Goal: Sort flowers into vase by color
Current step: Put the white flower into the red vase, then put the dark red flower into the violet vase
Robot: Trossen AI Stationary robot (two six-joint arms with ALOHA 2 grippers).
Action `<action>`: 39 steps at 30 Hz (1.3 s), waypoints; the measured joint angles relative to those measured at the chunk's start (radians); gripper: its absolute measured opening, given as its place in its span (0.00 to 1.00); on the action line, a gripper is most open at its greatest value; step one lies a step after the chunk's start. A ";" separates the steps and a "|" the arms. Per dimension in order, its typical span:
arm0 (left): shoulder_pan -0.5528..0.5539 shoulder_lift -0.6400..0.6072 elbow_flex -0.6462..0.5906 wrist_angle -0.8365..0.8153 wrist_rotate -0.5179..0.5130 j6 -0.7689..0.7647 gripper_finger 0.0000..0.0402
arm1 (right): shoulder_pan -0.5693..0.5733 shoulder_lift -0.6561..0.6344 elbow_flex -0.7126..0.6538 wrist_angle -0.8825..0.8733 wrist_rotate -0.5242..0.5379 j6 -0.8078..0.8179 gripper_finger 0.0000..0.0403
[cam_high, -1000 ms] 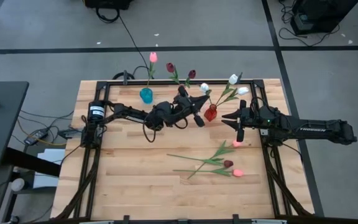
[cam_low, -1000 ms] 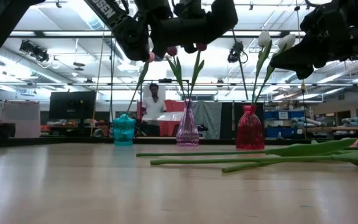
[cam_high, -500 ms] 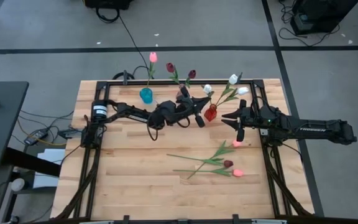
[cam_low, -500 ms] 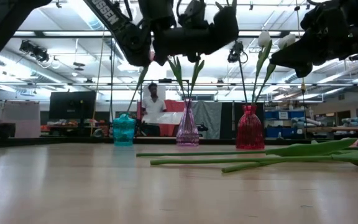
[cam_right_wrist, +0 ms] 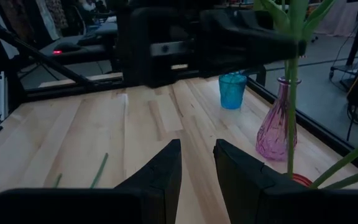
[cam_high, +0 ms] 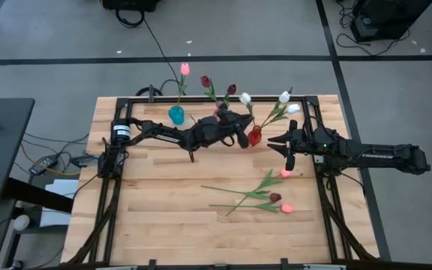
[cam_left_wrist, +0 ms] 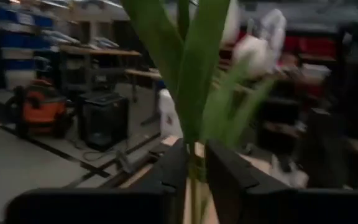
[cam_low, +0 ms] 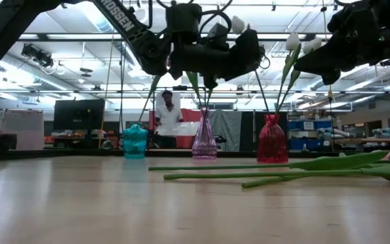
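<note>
My left gripper [cam_left_wrist: 197, 177] reaches level over the red vase [cam_high: 254, 137] and is opening around a white flower [cam_high: 244, 98], whose stem runs down into that vase. Two more white flowers [cam_high: 283, 97] stand in the red vase. A teal vase [cam_low: 135, 141] holds a pink flower [cam_high: 184, 69]. A purple vase [cam_low: 204, 139] holds maroon ones [cam_high: 205, 80]. Several pink and maroon flowers [cam_high: 255, 196] lie flat on the table at the near right. My right gripper [cam_right_wrist: 197, 158] waits open, right of the red vase. My left gripper has the white flower's stem [cam_left_wrist: 196, 167] between its two fingers, just below the leaves. The fingers [cam_right_wrist: 253, 38] come level from the table's left and lie across the stem. The stem [cam_right_wrist: 291, 106] stands upright, its lower end down in the red vase's mouth.
The three vases stand in a row along the table's far edge. A black frame [cam_high: 317, 195] runs around the wooden tabletop. The left arm [cam_high: 163, 135] stretches across the far half; bare wood [cam_high: 156, 202] lies at the near left. A person [cam_low: 166, 112] is far behind the table.
My left gripper has moved a little toward the red vase and down, tipping from an upward slant to level. The white flower has come more upright, its head swinging toward the table's far edge.
</note>
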 joint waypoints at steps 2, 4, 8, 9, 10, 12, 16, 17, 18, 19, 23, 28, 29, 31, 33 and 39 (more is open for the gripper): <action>-0.003 0.000 0.018 -0.062 0.048 0.021 0.23 | 0.000 0.000 0.000 0.000 0.001 -0.001 0.27; -0.003 0.000 0.049 -0.166 0.096 0.024 0.30 | 0.000 0.000 0.000 -0.002 0.001 -0.001 0.27; -0.002 0.000 0.141 -0.478 0.165 0.036 0.40 | 0.000 0.000 0.000 -0.012 0.001 -0.003 0.27; -0.002 0.000 0.161 -0.547 0.176 0.054 0.41 | 0.000 0.000 0.000 -0.015 0.001 -0.005 0.27; -0.002 0.000 0.178 -0.598 0.177 0.072 0.42 | 0.000 0.000 0.000 -0.018 0.001 -0.006 0.27; -0.005 -0.004 0.200 -0.664 0.179 0.099 0.43 | 0.000 0.000 0.000 -0.021 0.001 -0.011 0.27; -0.015 -0.040 0.197 -0.735 0.178 0.132 0.44 | 0.000 0.000 0.000 -0.029 0.001 -0.012 0.27; -0.019 -0.049 0.197 -0.751 0.176 0.139 0.44 | 0.000 0.000 0.000 -0.031 0.000 -0.012 0.27; -0.025 -0.058 0.198 -0.775 0.176 0.147 0.44 | 0.000 -0.002 0.000 -0.033 -0.001 -0.013 0.27; -0.034 -0.066 0.197 -0.812 0.175 0.154 0.44 | 0.000 -0.004 0.000 -0.041 -0.002 -0.013 0.27; -0.091 -0.080 0.197 -0.926 0.176 0.176 0.44 | -0.001 -0.026 0.000 -0.088 0.000 -0.017 0.27; -0.180 -0.074 0.197 -1.076 0.207 0.146 0.44 | -0.002 -0.057 0.000 -0.096 0.009 -0.024 0.27; -0.202 -0.069 0.197 -1.082 0.212 0.121 0.44 | -0.002 -0.060 0.000 -0.096 0.014 -0.024 0.27; -0.243 -0.055 0.197 -1.099 0.213 0.071 0.44 | -0.002 -0.062 0.000 -0.095 0.025 -0.023 0.27; -0.277 -0.024 0.197 -1.042 0.210 0.015 0.44 | -0.002 -0.062 0.000 -0.092 0.039 -0.021 0.27; -0.324 0.112 0.277 -1.154 0.257 -0.066 0.41 | -0.003 -0.059 0.000 -0.086 0.051 -0.005 0.27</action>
